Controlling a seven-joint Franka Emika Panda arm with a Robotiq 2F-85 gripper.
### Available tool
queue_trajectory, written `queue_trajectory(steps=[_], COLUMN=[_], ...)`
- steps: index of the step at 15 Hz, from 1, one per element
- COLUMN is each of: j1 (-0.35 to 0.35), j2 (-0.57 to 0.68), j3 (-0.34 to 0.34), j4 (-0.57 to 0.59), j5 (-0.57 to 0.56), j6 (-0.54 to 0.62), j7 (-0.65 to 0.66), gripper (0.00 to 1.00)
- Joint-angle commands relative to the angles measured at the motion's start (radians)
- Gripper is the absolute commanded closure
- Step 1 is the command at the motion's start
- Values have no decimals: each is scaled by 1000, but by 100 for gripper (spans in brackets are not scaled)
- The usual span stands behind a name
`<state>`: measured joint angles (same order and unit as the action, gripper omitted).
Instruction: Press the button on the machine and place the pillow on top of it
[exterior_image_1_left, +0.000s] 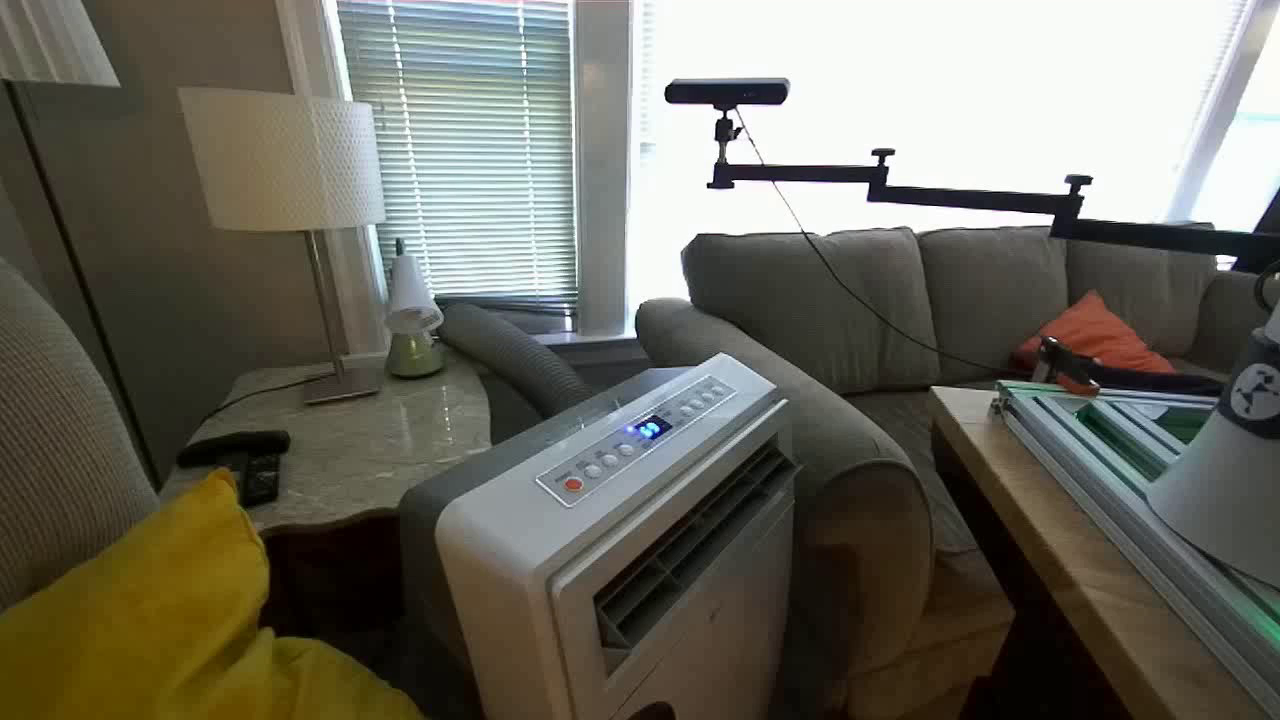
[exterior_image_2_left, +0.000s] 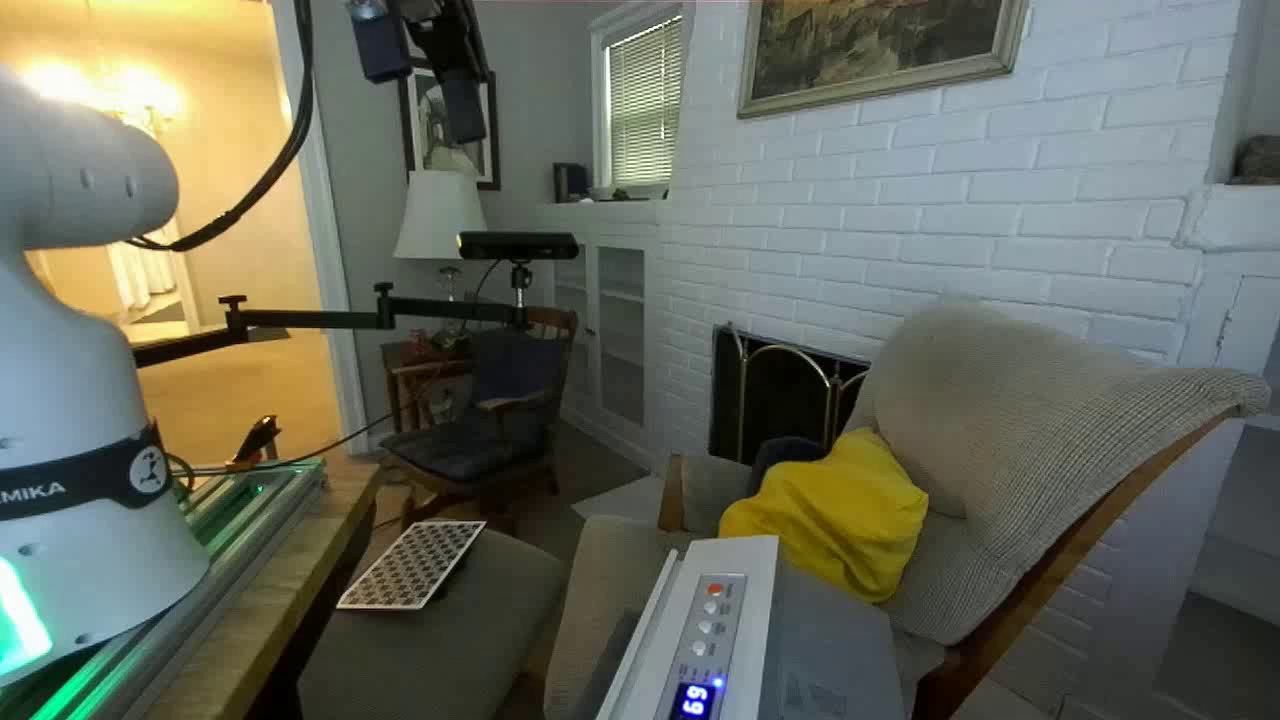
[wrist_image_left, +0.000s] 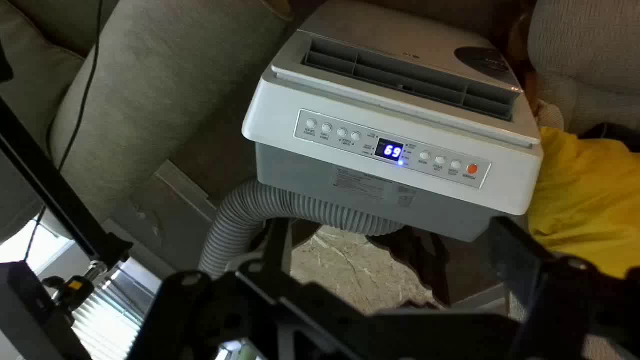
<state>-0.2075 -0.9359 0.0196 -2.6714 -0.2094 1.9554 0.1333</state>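
Note:
The white machine (exterior_image_1_left: 620, 580) stands upright beside the sofa arm, with a control strip and lit blue display on top. Its orange button (wrist_image_left: 472, 169) sits at one end of a row of pale buttons. The yellow pillow (exterior_image_2_left: 830, 510) lies crumpled on an armchair near the machine and also shows at the right edge of the wrist view. Nothing rests on the machine's top. In the wrist view my gripper (wrist_image_left: 395, 237) is open, its fingers wide apart and the gap empty, apart from the machine and pillow. Part of it shows high up in an exterior view (exterior_image_2_left: 425, 100).
A marble side table (exterior_image_1_left: 440, 425) holds a lamp (exterior_image_1_left: 285, 160), a small bottle and a phone. A grey hose (wrist_image_left: 300, 205) leaves the machine's back. A black camera arm (exterior_image_1_left: 960, 197) reaches across near the sofa (exterior_image_1_left: 830, 300). An orange cushion (exterior_image_1_left: 1095, 335) lies on the sofa.

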Motion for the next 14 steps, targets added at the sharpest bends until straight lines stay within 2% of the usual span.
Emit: queue_trajectory(steps=[1, 7, 10, 14], j1=[13, 13, 30, 95], j2=[1, 1, 39, 159], j3=[-10, -9, -103, -250], j4=[3, 3, -41, -84], j5=[-9, -9, 18, 118], j6=[-5, -5, 144, 373], j7=[9, 9, -50, -194], gripper=[0, 0, 0, 0])
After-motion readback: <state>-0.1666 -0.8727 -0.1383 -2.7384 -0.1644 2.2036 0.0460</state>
